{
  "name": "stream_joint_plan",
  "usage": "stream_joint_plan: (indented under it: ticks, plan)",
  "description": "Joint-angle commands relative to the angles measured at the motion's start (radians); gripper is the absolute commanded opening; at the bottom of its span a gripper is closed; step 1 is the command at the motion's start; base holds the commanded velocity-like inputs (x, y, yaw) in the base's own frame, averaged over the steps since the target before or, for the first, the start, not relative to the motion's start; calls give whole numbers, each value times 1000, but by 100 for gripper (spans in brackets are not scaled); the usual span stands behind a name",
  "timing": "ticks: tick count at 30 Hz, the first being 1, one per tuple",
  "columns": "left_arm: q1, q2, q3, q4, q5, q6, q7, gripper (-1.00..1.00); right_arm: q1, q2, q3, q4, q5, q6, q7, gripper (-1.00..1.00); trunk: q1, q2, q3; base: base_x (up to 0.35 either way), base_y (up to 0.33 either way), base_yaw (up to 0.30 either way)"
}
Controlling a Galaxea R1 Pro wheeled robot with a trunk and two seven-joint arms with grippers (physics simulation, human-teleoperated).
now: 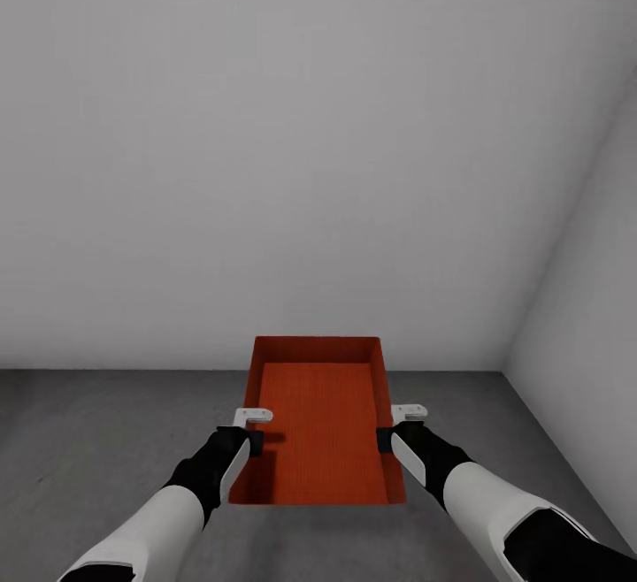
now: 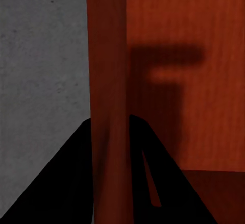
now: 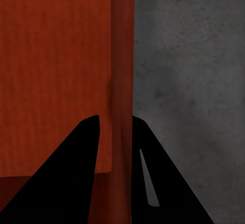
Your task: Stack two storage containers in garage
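The storage container (image 1: pixel 323 423), an orange-red topless bin, hangs level in front of the robot, held by both arms above the dark grey concrete floor (image 1: pixel 88 440) of the garage. Its long axis points away toward the white back wall (image 1: pixel 265 166). The left tool (image 1: pixel 252 430) pinches the bin's left long wall; in the left wrist view its two dark fingers (image 2: pixel 66 183) straddle the rim (image 2: pixel 108 106), one outside, one inside, closed onto it. The right tool (image 1: pixel 398 427) does the same on the opposite wall, its fingers (image 3: pixel 66 178) clamped either side of that rim (image 3: pixel 122 81).

Both grips sit toward the near half of the thin, tapered walls, so the far end is cantilevered. My worry is that the bin could pivot nose-down or slide out of the pinch if the arms drift apart, or that uneven lowering would twist it between the two tools.

Room to move looks generous. The floor under and to the left of the bin is bare. The back wall meets the floor just beyond the bin's far end as seen from the head, and a side wall (image 1: pixel 584 299) closes in on the right, forming a corner; setting down short of that corner and left of it seems safest.
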Motion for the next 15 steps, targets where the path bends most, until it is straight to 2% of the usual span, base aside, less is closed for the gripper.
stream_joint_plan:
  ticks: [1, 8, 15]
  plan:
    - [0, 11, -17, 44, -13, 54, 6, -100, -2, -1, 37, -6, -19, 1, -8, -100, 1, -2, -2, 0, 0, 0]
    - [0, 10, -17, 44, -12, 56, 6, -100, -2, -1, 37, -6, -19, 1, -8, -100, 1, -2, -2, 0, 0, 0]
    - [0, 10, -15, 46, -12, 63, 6, -100, -2, -1, 37, -6, -19, 1, -8, -100, 28, -51, -24, 0, 0, 0]
